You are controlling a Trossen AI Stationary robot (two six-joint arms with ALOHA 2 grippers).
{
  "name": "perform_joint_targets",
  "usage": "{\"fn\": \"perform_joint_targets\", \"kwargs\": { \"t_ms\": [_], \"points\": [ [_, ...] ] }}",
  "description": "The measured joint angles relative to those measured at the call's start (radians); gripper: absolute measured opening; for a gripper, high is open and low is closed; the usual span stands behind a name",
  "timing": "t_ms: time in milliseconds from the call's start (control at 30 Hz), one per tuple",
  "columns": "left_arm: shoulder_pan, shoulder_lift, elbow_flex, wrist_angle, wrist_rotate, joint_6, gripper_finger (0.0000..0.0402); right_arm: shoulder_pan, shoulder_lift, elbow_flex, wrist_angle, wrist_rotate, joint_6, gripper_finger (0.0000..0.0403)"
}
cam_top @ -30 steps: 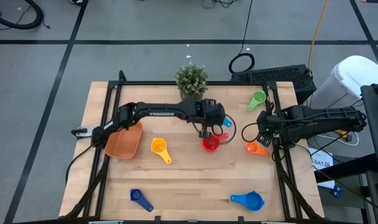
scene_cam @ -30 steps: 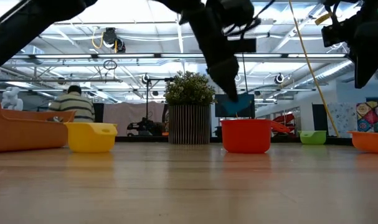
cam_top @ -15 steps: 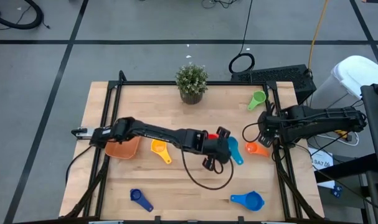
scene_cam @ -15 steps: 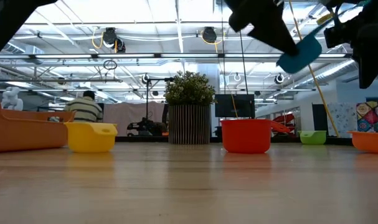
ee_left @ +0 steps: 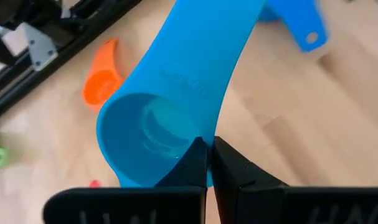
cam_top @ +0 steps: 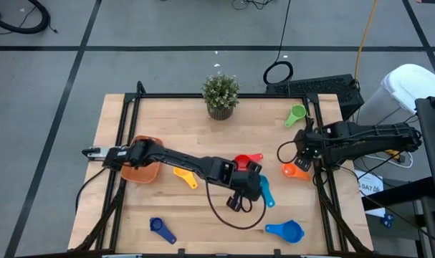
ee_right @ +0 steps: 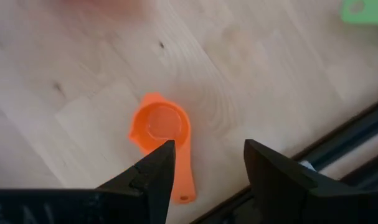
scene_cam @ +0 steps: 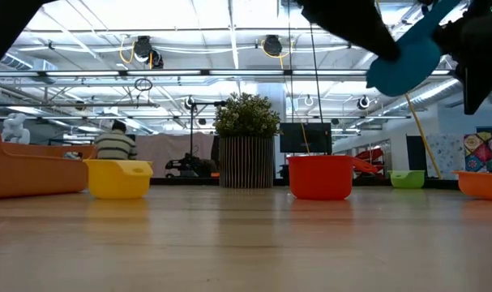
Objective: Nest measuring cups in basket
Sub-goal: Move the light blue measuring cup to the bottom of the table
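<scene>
My left gripper (cam_top: pixel 254 188) is shut on the light blue measuring cup (cam_top: pixel 264 193), which hangs in the air over the table's middle, near the red cup (cam_top: pixel 244 162). My right gripper (ee_right: pixel 207 163) stands open above the orange cup (ee_right: pixel 160 129) at the table's right edge and touches nothing. The yellow cup (cam_top: pixel 183 172) stands on its base next to the orange basket (cam_top: pixel 140 170) at the left. The green cup (cam_top: pixel 296 115) lies far right, the dark blue cup (cam_top: pixel 162 229) and the blue cup (cam_top: pixel 285 231) near the front edge. My left gripper pinches the light blue cup's bowl rim (ee_left: pixel 190 138) between its two fingers, about a quarter turn from the handle. The fingers slant down at it from the table's left. The cup is lifted clear of the table (scene_cam: pixel 408 58), with its handle (ee_left: pixel 207 43) pointing away from the gripper.
A potted plant (cam_top: pixel 221 94) stands at the far edge. A black cable loops from the left arm onto the table (cam_top: pixel 235 215). Black frame rails (cam_top: pixel 319 179) run along both sides. Bare wood lies between the dark blue and blue cups.
My left gripper has swung from beside the red cup toward the table's near edge and a little right. It has carried the light blue cup with it, lifted higher. The red cup has stayed in place.
</scene>
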Motion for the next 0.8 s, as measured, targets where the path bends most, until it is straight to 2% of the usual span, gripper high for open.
{"fn": "perform_joint_targets", "kwargs": {
  "t_ms": [200,600,800],
  "points": [
    [-0.03,0.0,-0.038,0.008,0.024,-0.115,0.0006,0.0,0.0,0.0,0.061,0.001,-0.049,0.0183],
    [-0.081,0.0,-0.289,0.058,0.014,-0.302,0.0006,0.0,0.0,0.0,0.126,0.002,-0.065,0.0183],
    [-0.102,-0.001,-0.296,0.061,0.021,-0.319,0.0008,0.0,0.0,0.0,0.124,0.001,-0.062,0.0183]
  ]
}}
